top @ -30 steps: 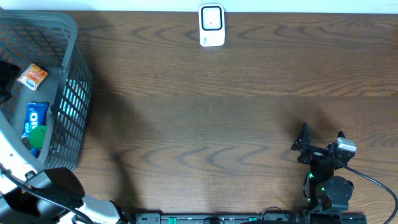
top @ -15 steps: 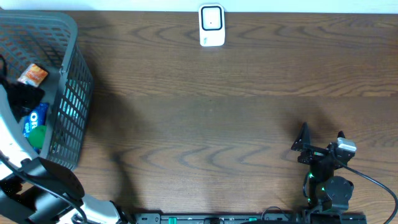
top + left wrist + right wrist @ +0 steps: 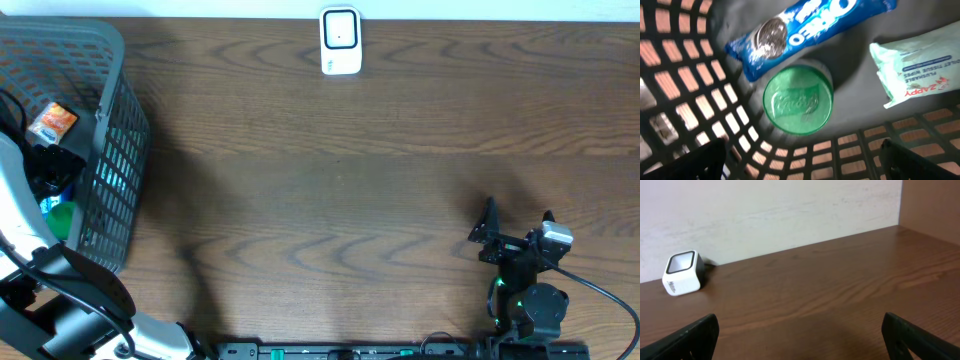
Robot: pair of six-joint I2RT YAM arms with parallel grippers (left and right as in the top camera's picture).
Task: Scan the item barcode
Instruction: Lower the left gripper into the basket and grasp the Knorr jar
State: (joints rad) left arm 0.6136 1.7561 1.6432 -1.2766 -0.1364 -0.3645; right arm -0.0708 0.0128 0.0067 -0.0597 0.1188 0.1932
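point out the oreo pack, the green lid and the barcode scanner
oreo pack (image 3: 805, 29), left wrist view, middle of the blue wrapper
green lid (image 3: 798, 100), left wrist view, centre of its top
barcode scanner (image 3: 340, 40), overhead view, its white face

Mock shop checkout: barcode scanner (image 3: 340, 42) and grocery basket (image 3: 118, 150) on wooden table (image 3: 330, 180).

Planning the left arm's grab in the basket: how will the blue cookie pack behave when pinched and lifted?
The cookie pack has a glossy wrapper, so it may slip in a pinch. Long and narrow, it probably stays fairly stiff, though hard squeezing could crush it. The green lid beside it might get nudged.
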